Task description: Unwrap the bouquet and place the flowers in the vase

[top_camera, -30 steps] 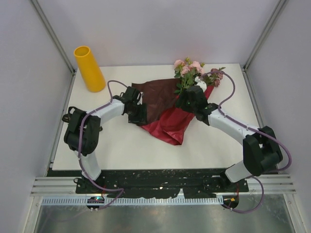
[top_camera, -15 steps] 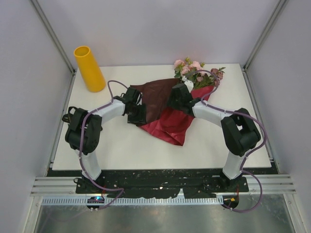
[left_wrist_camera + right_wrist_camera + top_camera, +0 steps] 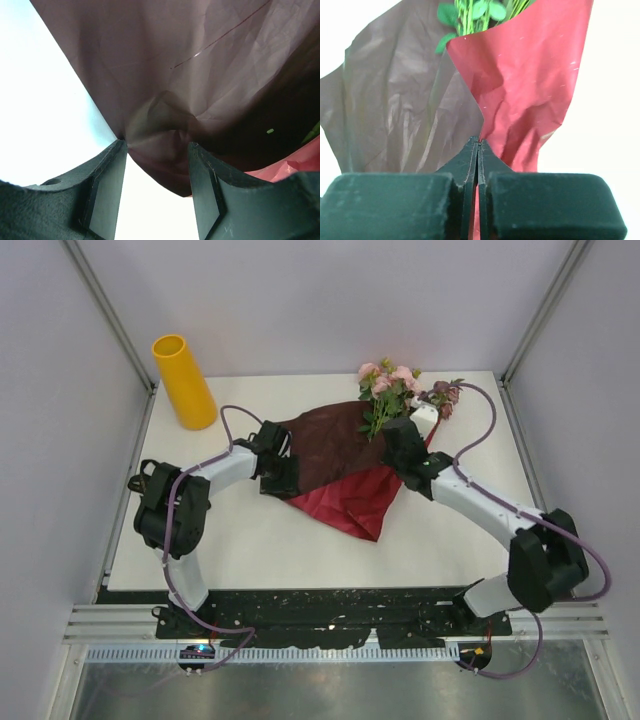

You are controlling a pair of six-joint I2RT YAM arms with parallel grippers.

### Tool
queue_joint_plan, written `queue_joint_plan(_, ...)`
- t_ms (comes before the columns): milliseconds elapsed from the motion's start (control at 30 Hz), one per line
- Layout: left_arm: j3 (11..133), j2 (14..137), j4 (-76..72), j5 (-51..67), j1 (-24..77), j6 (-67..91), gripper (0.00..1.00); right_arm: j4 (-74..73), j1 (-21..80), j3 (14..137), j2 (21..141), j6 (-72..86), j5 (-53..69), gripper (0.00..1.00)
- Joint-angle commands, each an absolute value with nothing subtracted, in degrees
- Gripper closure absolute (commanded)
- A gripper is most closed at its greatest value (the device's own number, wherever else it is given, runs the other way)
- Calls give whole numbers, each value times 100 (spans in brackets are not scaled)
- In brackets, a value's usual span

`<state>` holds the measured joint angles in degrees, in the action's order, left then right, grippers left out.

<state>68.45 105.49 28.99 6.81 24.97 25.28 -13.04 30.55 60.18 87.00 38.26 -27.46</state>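
Thin wrapping paper [image 3: 530, 75] edge clamped in right claw [image 3: 478, 142]; left claw [image 3: 156, 150] apart, astride a fold. Beyond right claw, flowers [image 3: 385, 390]; vase [image 3: 183, 380] well apart. Risk: a pull drags stems or tears paper.

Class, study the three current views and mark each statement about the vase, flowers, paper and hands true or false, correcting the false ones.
1. The vase stands upright at the far left corner of the table. True.
2. The flowers are already in the vase. False: they lie at the far right, stems on the wrapping paper.
3. The right hand is wide open. False: its fingers are pressed together.
4. A fold of wrapping paper sits between the spread fingers of the left hand. True.
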Motion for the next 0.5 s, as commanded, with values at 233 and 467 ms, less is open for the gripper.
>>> queue_joint_plan(233,6855,10547,2786,580,2452,2549,44,-2239,2472,4958,6787,3743,-3867,95)
queue_joint_plan(467,6812,10591,2804,475,2435,2549,44,-2934,1302,4053,5538,4235,-3893,95)
